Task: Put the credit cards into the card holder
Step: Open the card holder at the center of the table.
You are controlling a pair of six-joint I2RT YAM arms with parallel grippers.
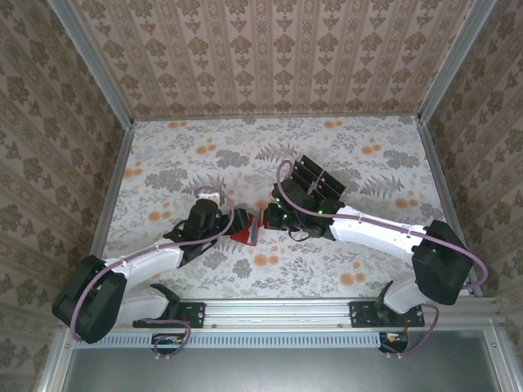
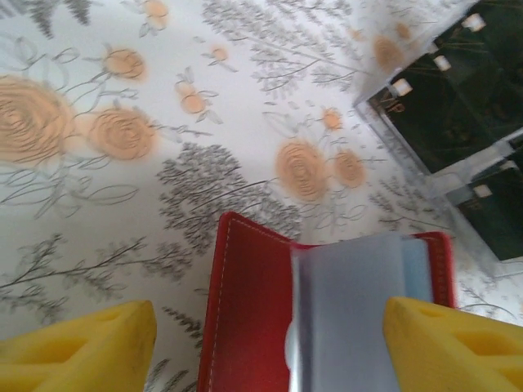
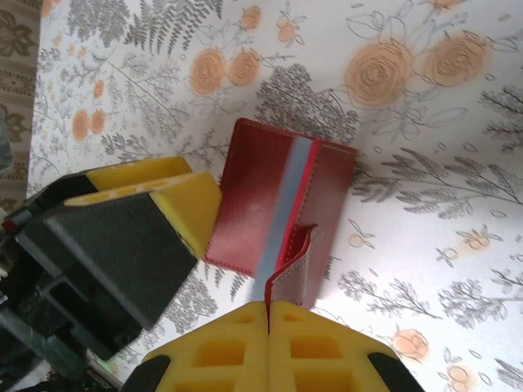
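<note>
The red card holder (image 3: 278,196) lies partly open on the flowered table, its grey-clear pockets (image 2: 351,310) showing. My right gripper (image 3: 268,309) is shut on the card holder's snap tab (image 3: 298,265), which is pinched between the yellow pads. My left gripper (image 2: 270,314) is open and straddles the card holder (image 2: 249,310). Its left finger (image 2: 73,351) stands clear of the red edge and its right finger (image 2: 453,347) is beside the pockets. From above, both grippers (image 1: 225,216) (image 1: 265,219) meet at the card holder (image 1: 245,230). Black credit cards (image 2: 437,106) sit in a clear rack.
The clear tiered rack (image 1: 316,180) holding the black cards stands just behind my right wrist, close to the card holder. Metal rails (image 1: 114,188) and patterned walls fence the table. Open flowered tabletop (image 1: 359,155) stretches to the far side and right.
</note>
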